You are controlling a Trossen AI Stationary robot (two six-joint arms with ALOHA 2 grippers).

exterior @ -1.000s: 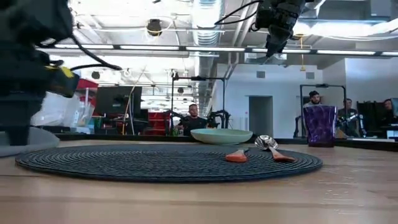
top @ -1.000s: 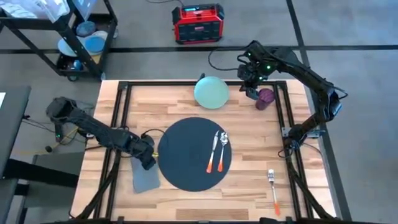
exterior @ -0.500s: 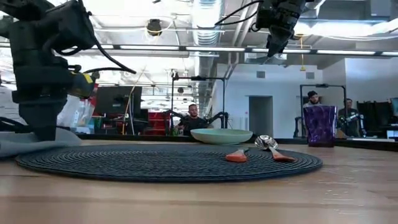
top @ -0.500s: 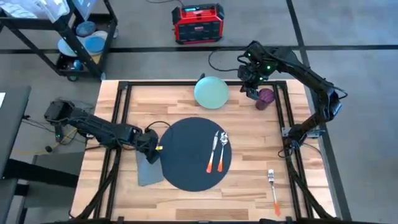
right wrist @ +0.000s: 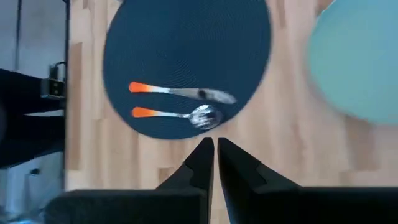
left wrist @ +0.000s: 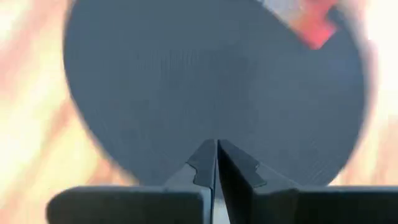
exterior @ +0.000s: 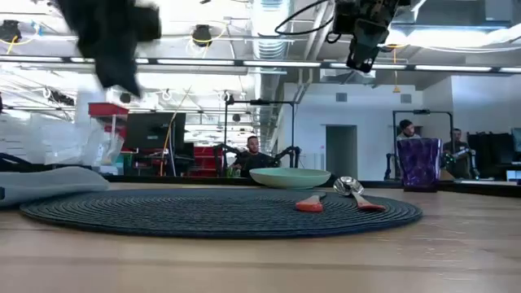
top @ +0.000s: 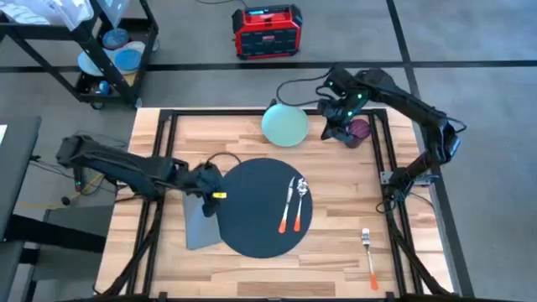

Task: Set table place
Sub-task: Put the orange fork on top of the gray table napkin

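The place, a round dark placemat [top: 252, 210] [left wrist: 211, 81], lies on the light-wood table [top: 336, 252]. An orange-handled spoon [top: 299, 201] and knife [top: 288, 204] lie on its right part. A grey napkin [top: 200, 226] lies flat on the table against the mat's left edge. My left gripper [top: 211, 201] [left wrist: 216, 144] hangs shut above that edge, raised high in the low view [exterior: 114, 49]. At the far right my right gripper [top: 334, 130] [right wrist: 214, 143] hangs shut in the air between a pale green plate [top: 285, 124] and a purple cup [top: 359, 132].
An orange-handled fork [top: 367, 252] lies near the table's near right corner. Black framing [top: 159, 159] runs along the table's edges. Beyond the far edge stand a black wire cart [top: 109, 50] and a red box [top: 267, 32]. People show in the room behind [exterior: 253, 150].
My left gripper has risen off the grey napkin and gone toward the far edge and the placemat. The napkin now lies a little closer to the mat, with one part humped up. My right arm has shifted slightly above the cup.
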